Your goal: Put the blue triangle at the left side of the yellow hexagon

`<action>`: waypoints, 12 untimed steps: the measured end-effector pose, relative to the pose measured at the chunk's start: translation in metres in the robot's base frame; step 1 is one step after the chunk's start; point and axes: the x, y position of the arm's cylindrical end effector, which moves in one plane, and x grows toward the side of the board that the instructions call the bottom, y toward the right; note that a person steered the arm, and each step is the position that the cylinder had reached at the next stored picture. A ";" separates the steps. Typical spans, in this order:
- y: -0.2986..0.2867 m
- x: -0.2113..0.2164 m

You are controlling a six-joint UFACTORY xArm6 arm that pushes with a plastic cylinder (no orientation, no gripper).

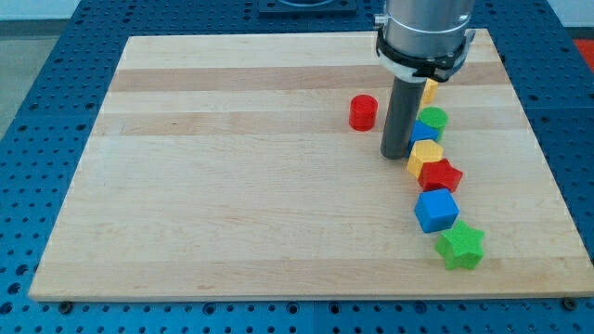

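We see a wooden tabletop (232, 186) on a blue perforated base (37, 139). Our arm has no claw, so nothing is spread or pinching; it ends in a dark rod, and my tip (396, 155) rests on the tabletop, right of centre.

Red cylinder (363, 112) stands alone at about 10 o'clock from my tip, near but apart.

The rest of the blocks run in a loose line from the view's top to the view's bottom, all on the right side of my tip. A yellow block (430, 89) sits highest, partly hidden behind the arm housing; shape unclear. Below it, a green block (432, 119), roundish. A blue block (423, 132), likely the blue triangle, peeks out just beside the rod at 2 o'clock from my tip, mostly hidden, shape not sure. The yellow hexagon (425, 158) lies at 3 o'clock from my tip, just beside it. The blue one sits at 12 o'clock of the hexagon, touching or nearly so. A red star (442, 175) touches the hexagon at 4 o'clock. Blue cube (435, 210) below that, then green star (461, 246) lowest.
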 end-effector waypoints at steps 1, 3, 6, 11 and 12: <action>0.000 0.015; 0.000 -0.013; 0.000 -0.064; 0.052 -0.062; 0.049 -0.049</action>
